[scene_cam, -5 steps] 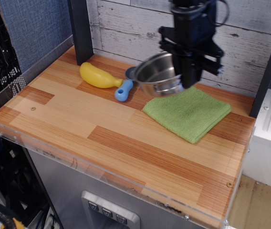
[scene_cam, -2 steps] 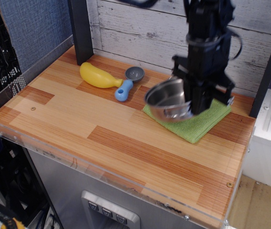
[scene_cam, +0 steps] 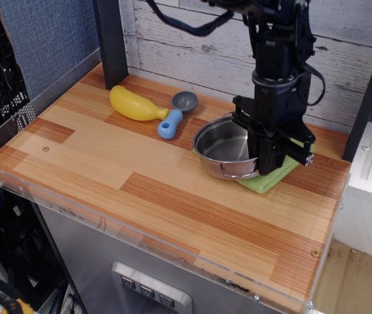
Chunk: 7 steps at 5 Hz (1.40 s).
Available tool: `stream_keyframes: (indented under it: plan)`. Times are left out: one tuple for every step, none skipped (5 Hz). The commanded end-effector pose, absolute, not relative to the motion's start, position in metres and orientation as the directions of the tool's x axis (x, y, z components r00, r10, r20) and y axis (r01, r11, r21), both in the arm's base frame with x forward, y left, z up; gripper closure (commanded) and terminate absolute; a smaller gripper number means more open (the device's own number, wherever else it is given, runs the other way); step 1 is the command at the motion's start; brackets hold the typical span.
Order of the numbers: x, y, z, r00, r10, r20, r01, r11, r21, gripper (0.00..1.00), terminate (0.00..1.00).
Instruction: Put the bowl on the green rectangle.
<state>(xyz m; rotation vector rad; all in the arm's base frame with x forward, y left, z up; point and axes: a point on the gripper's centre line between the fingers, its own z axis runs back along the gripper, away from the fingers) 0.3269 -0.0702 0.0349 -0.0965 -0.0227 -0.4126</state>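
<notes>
Observation.image: striped wood tabletop (scene_cam: 173, 190), whitewashed plank wall (scene_cam: 186, 39) behind.

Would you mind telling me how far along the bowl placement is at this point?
Nearly done: the bowl appears to rest upright on the green rectangle, covering most of it. The gripper is at its right rim, apparently gripping it. Left: release and lift clear.

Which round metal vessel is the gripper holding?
The large shiny steel bowl on the green cloth, in the gripper; the small blue-handled scoop lies untouched.
</notes>
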Motion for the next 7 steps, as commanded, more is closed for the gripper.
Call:
stream_keyframes:
  plan:
    - [0.318,-0.079,0.035,0.906,-0.421,0.040,0.423,0.900,-0.103,0.00,0.00]
    - [0.321,-0.083,0.042,0.903,-0.426,0.055,0.429,0.897,-0.103,0.00,0.00]
    - [0.323,-0.081,0.060,0.907,-0.411,0.088,0.419,0.903,-0.098,0.00,0.00]
    - [0.326,-0.067,0.100,0.928,-0.347,0.139,0.358,0.931,-0.066,0.00,0.00]
    - [0.323,-0.051,0.143,0.953,-0.263,0.151,0.268,0.964,-0.007,0.00,0.00]
    - [0.309,-0.031,0.177,0.987,-0.123,0.104,0.120,0.992,0.043,0.00,0.00]
    - [0.291,-0.018,0.201,0.995,-0.020,0.095,0.008,0.992,0.123,0.00,1.00]
